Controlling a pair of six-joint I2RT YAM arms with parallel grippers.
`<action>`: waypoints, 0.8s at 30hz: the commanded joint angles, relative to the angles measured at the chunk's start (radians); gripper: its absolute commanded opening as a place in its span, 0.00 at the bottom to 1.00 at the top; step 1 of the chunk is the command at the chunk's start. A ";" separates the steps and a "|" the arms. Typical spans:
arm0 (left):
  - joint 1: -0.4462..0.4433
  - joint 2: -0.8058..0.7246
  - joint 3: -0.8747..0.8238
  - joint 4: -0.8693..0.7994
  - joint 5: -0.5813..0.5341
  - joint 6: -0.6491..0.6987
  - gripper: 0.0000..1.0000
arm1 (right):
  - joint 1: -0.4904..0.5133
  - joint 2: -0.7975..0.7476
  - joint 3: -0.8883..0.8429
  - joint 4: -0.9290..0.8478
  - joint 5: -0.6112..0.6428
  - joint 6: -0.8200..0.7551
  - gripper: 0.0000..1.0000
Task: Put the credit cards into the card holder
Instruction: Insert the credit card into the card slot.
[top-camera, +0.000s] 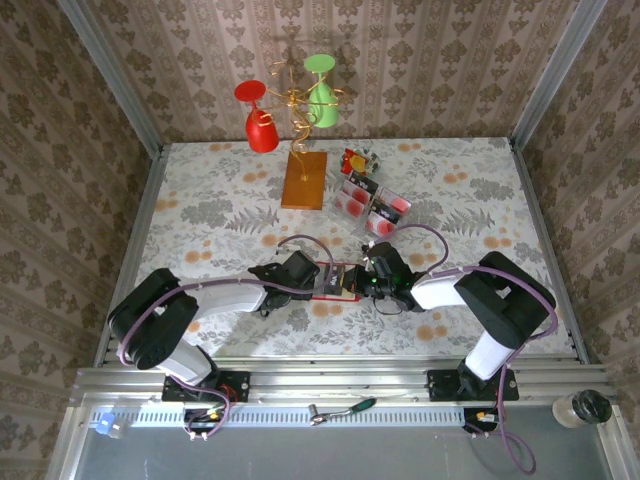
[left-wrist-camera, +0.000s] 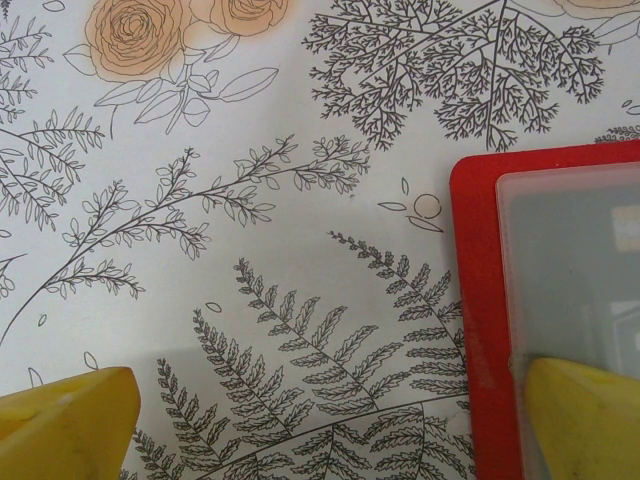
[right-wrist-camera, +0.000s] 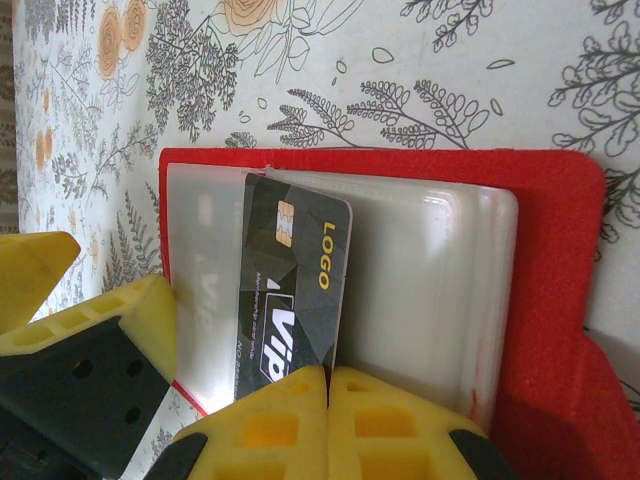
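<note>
1. Card holder: flat and red, with a clear plastic window on its face. It lies on the flowered tablecloth, between the two grippers.
2. Right gripper: jaws pressed together, pinching the near edge of one credit card.
3. The held card shows a dark face with a gold chip and the words "LOGO" and "VIP". It slants across the holder's window, its far corner near the window's far edge. I cannot tell whether that edge has gone under the plastic.
4. Left gripper: jaws spread wide, holding nothing.
5. One of its yellow fingers sits over the corner of the holder's window; the other is well off the holder, above bare cloth.
6. In the right wrist view, yellow fingers of the left gripper stand just beside the holder's left edge (the side nearer the pinched card's chip).
7. Other cards: pale pink with red marks, lying in a clear case beyond the holder, toward the back wall.
8. A small red-and-yellow wrapper lies just past that case, farther from the holder.
9. Wooden slab: orange-brown, beyond the holder and to its left, carrying a gold wire stand.
10. A red glass and a green glass hang upside down from the stand.
</note>
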 joint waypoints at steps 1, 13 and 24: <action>-0.006 -0.009 -0.023 -0.053 -0.007 -0.004 1.00 | 0.011 -0.004 -0.003 -0.119 -0.005 -0.029 0.00; -0.006 -0.009 -0.021 -0.052 -0.007 -0.002 1.00 | 0.004 -0.003 0.017 -0.168 -0.020 -0.049 0.00; -0.007 -0.010 -0.023 -0.050 -0.005 -0.004 1.00 | 0.004 0.040 0.047 -0.156 -0.038 -0.043 0.00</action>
